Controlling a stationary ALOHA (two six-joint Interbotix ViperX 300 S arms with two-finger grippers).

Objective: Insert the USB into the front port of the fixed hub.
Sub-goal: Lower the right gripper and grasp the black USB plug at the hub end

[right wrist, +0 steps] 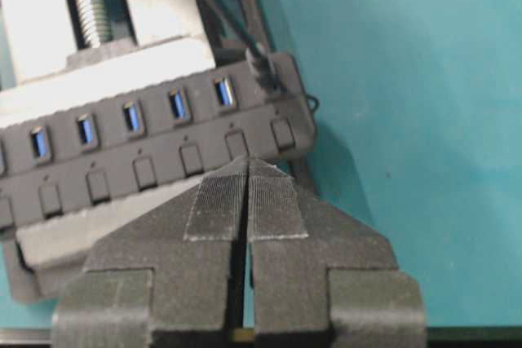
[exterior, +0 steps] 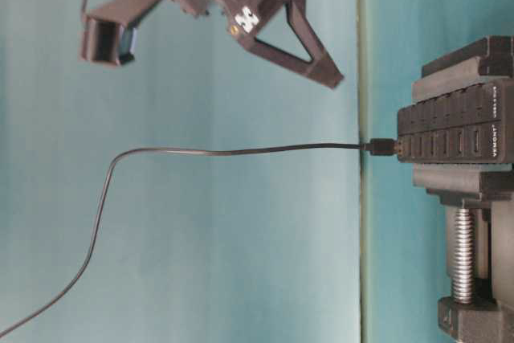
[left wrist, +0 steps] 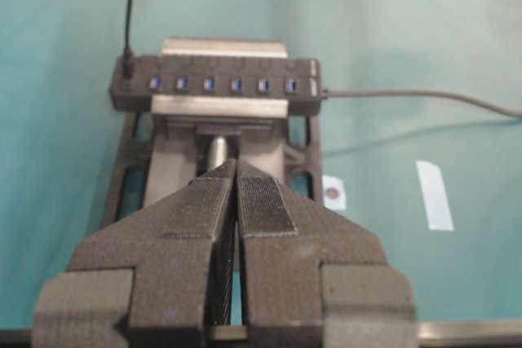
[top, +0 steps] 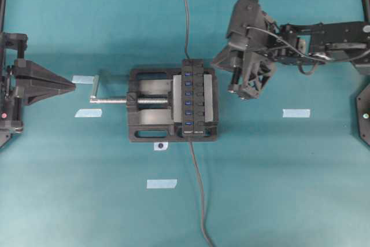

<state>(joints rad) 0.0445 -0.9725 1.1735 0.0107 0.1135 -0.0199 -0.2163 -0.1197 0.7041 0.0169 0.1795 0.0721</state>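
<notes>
The fixed hub (top: 194, 99) lies clamped in a black vise, blue ports facing up. The USB (right wrist: 265, 72) sits plugged into the end port of the row, at the hub's far end in the overhead view. Its thin black cable (top: 184, 15) runs off the top edge. My right gripper (right wrist: 247, 160) is shut and empty, hovering just over the button row beside that plug; overhead, the right gripper (top: 215, 62) is right of the hub's far end. My left gripper (top: 74, 87) is shut and empty, well left of the vise, pointing at it.
The vise (top: 144, 128) has a silver screw and a crank handle (top: 95, 88) sticking out to the left. A second black cable (top: 200, 201) leaves the hub's near end toward the front edge. Pale tape strips (top: 296, 113) lie on the teal table.
</notes>
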